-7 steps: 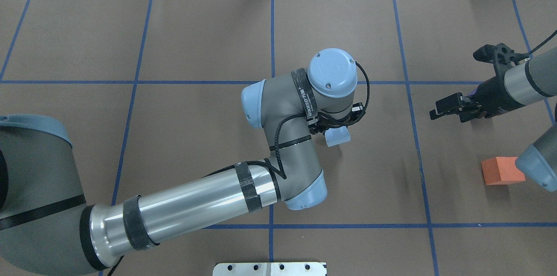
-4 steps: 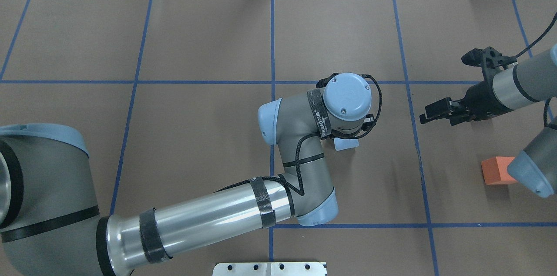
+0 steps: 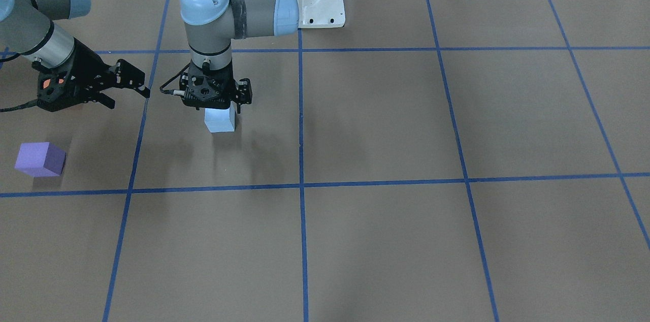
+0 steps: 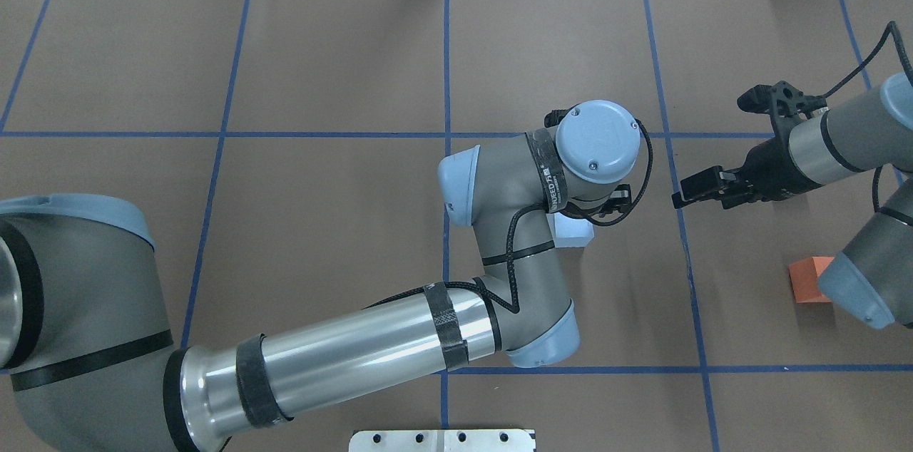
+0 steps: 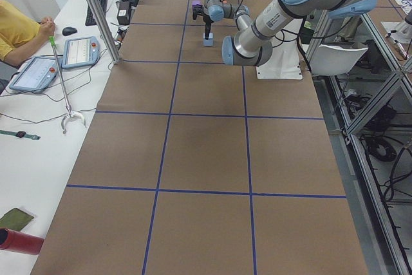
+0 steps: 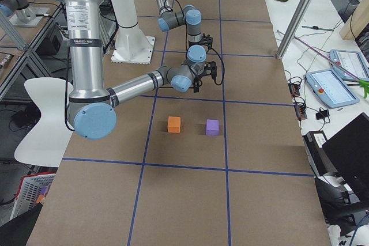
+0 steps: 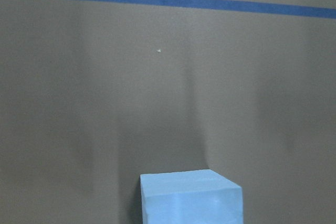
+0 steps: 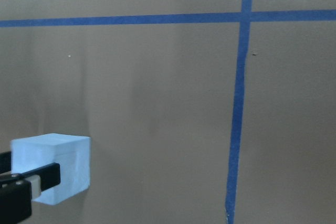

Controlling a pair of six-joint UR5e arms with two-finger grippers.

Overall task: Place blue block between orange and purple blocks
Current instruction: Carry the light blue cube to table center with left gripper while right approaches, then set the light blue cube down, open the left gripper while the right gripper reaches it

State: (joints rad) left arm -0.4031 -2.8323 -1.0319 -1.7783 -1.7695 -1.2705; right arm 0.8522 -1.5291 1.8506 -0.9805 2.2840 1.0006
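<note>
My left gripper (image 3: 219,107) is open just above the light blue block (image 3: 220,120), which rests on the table; the block also shows in the overhead view (image 4: 574,232) under the wrist, and in the left wrist view (image 7: 191,198). The right wrist view shows the block (image 8: 52,174) with one black finger across it. My right gripper (image 3: 128,98) is open and empty, a short way to the block's side (image 4: 702,192). The orange block (image 6: 174,124) and purple block (image 6: 212,127) sit side by side with a gap between them. In the overhead view the orange block (image 4: 804,279) is half hidden and the purple one is hidden.
Blue tape lines (image 4: 681,224) divide the brown table into squares. The white mounting plate (image 3: 322,4) lies at the robot's base. The right arm's elbow (image 4: 856,288) hangs over the orange block. A person with tablets (image 5: 82,51) sits beyond the table's far side.
My left arm has carried the blue block to the right, toward the right gripper. My right gripper has moved left and slightly toward the robot.
</note>
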